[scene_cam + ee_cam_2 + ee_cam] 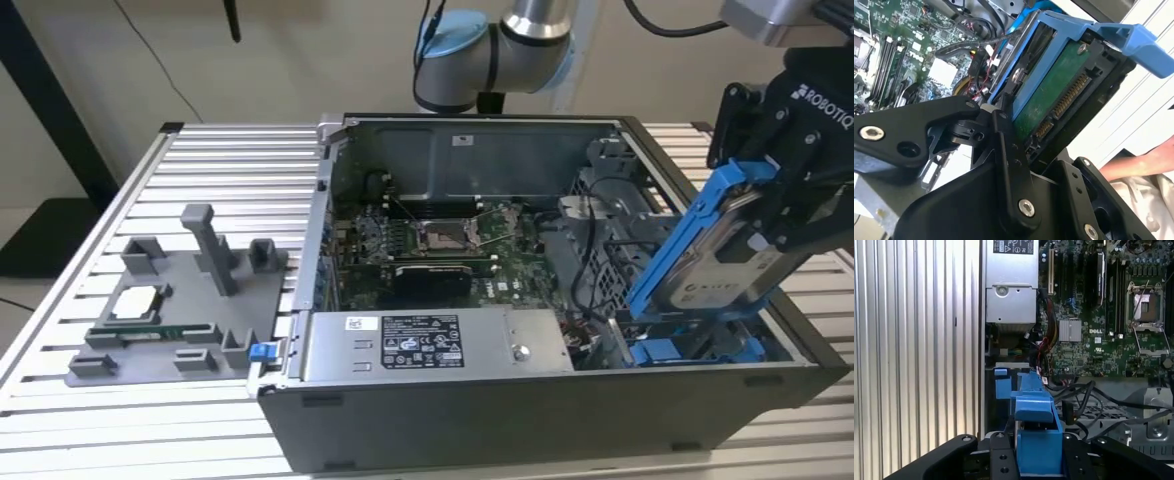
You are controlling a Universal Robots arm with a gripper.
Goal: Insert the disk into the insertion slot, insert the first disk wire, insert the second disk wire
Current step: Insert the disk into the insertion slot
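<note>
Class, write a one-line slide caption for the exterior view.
The hand holds the blue-framed disk tilted, its lower end near the insertion slot of the open computer case.

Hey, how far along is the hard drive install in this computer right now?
Nothing looks finished yet. In hand: the gripper is shut on the disk, holding it tilted over the insertion slot at a corner of the computer case, not seated in it. Left: seating the disk and plugging in both disk wires; black cables lie loose inside the case.
</note>
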